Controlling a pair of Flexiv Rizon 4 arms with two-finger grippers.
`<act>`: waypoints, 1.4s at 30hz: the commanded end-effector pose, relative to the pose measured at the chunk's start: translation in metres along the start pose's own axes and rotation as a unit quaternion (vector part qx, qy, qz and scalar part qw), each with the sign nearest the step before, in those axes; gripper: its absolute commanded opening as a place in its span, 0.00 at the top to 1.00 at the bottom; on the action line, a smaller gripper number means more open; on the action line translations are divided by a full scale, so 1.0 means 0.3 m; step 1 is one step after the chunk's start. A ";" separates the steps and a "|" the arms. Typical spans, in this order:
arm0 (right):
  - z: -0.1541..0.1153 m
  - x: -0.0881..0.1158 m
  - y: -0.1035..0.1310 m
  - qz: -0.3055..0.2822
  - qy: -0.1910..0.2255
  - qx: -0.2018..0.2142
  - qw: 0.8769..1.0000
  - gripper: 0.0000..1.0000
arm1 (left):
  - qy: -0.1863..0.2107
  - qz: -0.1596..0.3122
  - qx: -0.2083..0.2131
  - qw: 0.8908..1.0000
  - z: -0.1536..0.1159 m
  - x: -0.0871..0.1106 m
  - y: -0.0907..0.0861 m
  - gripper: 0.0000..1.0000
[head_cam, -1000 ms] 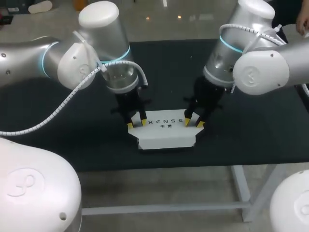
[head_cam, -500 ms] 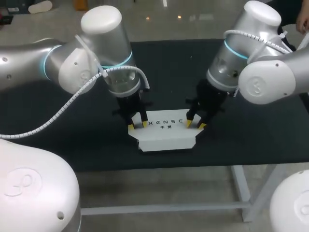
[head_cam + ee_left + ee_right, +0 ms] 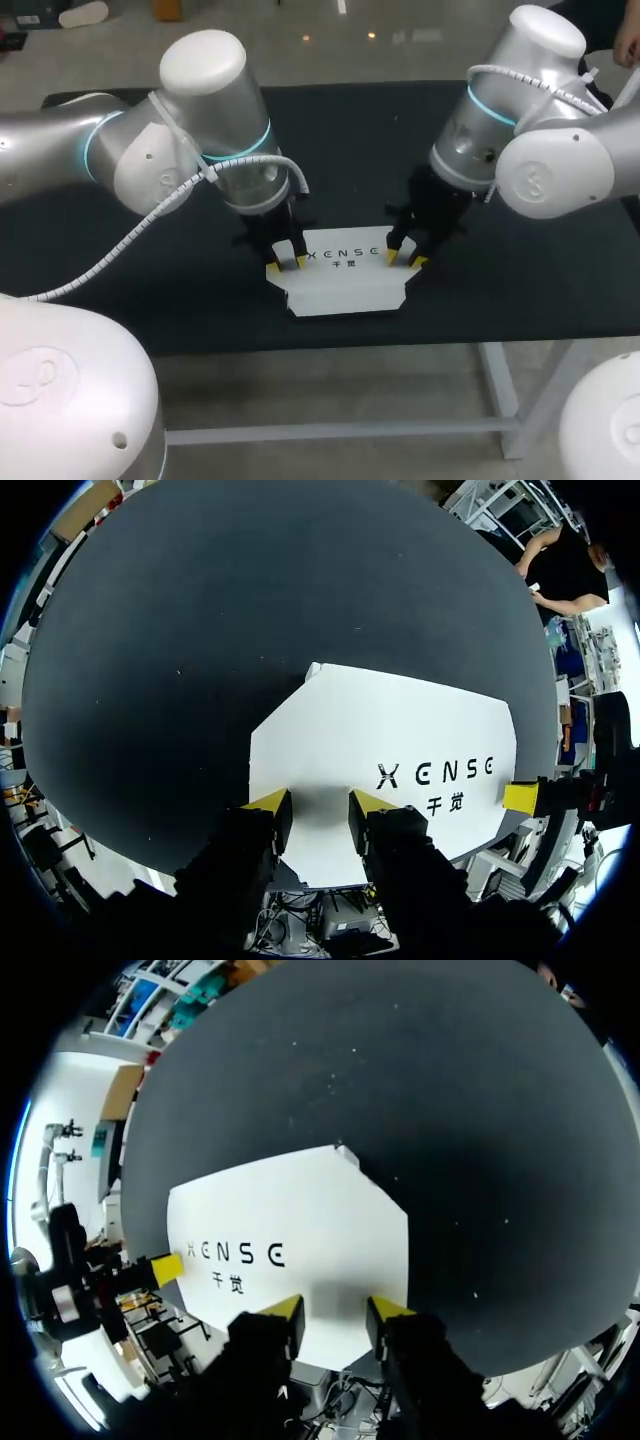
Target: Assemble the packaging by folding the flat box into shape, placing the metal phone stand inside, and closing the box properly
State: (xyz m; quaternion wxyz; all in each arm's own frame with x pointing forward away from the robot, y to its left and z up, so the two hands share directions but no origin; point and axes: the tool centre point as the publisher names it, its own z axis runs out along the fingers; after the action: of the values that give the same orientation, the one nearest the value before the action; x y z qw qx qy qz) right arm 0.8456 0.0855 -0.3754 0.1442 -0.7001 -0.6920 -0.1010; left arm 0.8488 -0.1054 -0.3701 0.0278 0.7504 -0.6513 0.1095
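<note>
The white flat box with dark lettering lies on the black table top, near the front edge. My left gripper stands over the box's left end, its yellow tips down on the cardboard and apart, open. In the left wrist view the left gripper rests at the rim of the box with only flat card between its fingers. My right gripper stands over the box's right end, also open. From the right wrist, the right gripper sits on the box. No metal phone stand shows in any view.
The black table top stretches wide behind the box and to both sides. Its front edge runs close below the box. My two arms come in steeply from either side above the box's ends.
Both grippers have edged slightly toward the table's front edge, and the box appears to have slid a little with them. The left arm's wrist has leaned over further.
</note>
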 end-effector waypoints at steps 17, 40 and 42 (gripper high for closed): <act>-0.009 0.005 0.006 0.000 0.005 0.001 1.000 0.45 | 0.003 -0.006 -0.002 1.000 0.005 -0.003 -0.005 0.81; -0.006 0.005 0.007 0.000 0.003 -0.002 1.000 0.42 | 0.001 -0.006 0.005 1.000 0.002 -0.004 0.010 0.76; -0.004 0.006 0.009 -0.001 0.002 -0.004 1.000 0.38 | 0.002 -0.006 0.007 1.000 0.002 -0.007 0.013 0.76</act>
State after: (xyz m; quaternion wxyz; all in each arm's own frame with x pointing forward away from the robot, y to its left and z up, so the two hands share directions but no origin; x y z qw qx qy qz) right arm 0.8481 0.0860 -0.3729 0.1438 -0.6994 -0.6921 -0.1057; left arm 0.8491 -0.1031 -0.3701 0.0290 0.7536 -0.6469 0.1132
